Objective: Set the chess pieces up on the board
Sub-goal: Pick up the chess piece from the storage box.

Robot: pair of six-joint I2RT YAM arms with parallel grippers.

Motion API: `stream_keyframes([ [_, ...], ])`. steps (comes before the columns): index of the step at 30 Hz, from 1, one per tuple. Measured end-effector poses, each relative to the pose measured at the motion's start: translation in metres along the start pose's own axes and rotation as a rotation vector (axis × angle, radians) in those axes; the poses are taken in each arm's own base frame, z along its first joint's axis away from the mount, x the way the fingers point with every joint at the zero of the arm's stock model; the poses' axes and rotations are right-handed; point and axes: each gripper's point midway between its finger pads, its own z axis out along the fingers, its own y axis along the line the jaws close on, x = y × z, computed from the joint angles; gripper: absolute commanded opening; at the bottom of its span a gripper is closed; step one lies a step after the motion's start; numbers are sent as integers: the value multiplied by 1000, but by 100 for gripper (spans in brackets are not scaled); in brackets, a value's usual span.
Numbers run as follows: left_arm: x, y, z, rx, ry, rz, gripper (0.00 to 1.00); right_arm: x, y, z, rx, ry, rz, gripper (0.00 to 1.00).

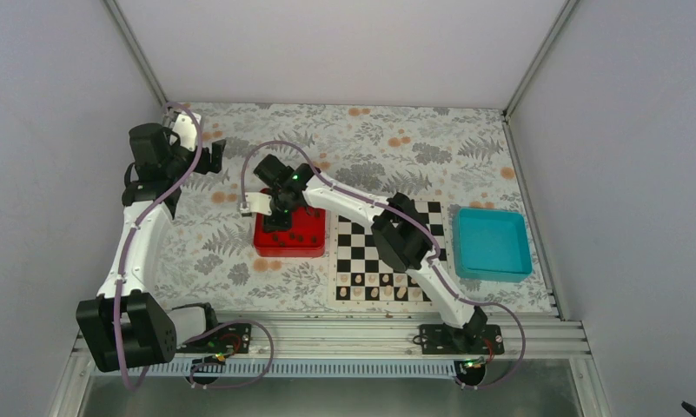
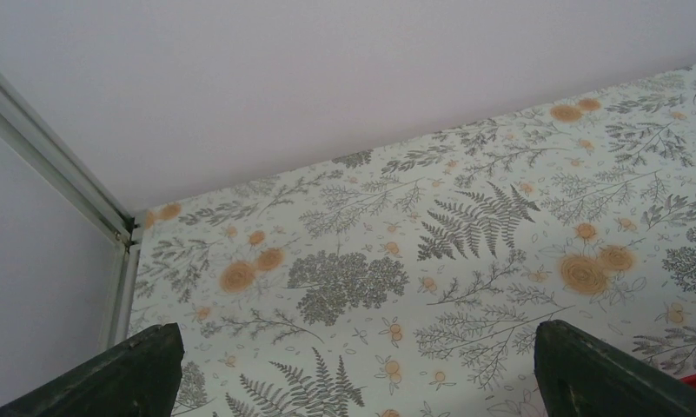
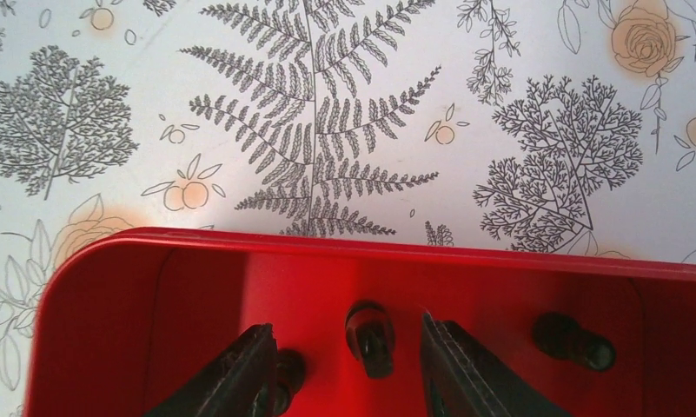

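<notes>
Right pincer (image 3: 344,337) is down in the red tray (image 3: 101,295), fingers apart, clamped on nothing. Dark chess pieces (image 1: 288,239) lie in that tray. Wrist view shows three of them: one on its side between the fingers and seemingly touching neither, one half hidden at the view-left finger, one off to view-right. The tray sits on the floral surface (image 1: 370,148) just beside the left edge of the board (image 1: 361,252). The teal tray (image 1: 492,243) is on the board's other side. Pale pieces (image 1: 381,293) line the board's near row, and the right arm crosses over its far part. Left pincer (image 2: 357,334) is raised at far left, fingers wide apart, holding nothing, facing the back of the surface.
</notes>
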Motion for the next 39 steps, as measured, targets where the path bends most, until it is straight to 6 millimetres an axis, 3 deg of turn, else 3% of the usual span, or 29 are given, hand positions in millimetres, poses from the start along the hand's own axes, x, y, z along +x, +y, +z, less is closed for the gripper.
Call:
stream_keyframes([
  [5, 0, 1, 0, -2, 0, -1, 100, 4, -3, 7, 8, 12, 1, 44],
  [12, 0, 1, 0, -1, -1, -1, 100, 11, -5, 14, 15, 34, 6, 33],
  [22, 0, 0, -1, 9, -3, 1, 100, 14, -8, 21, 19, 45, 23, 4],
  [29, 0, 0, -1, 11, -4, 1, 100, 9, -13, 13, 30, 31, 33, 4],
  [33, 0, 0, -1, 11, -4, 1, 100, 10, -21, -14, 51, 16, 50, 4],
  [36, 0, 0, -1, 11, -4, 1, 100, 17, -34, -63, 98, -9, 85, 4],
  [39, 0, 0, -1, 12, -4, 0, 100, 38, -63, -136, 204, -59, 153, 4],
])
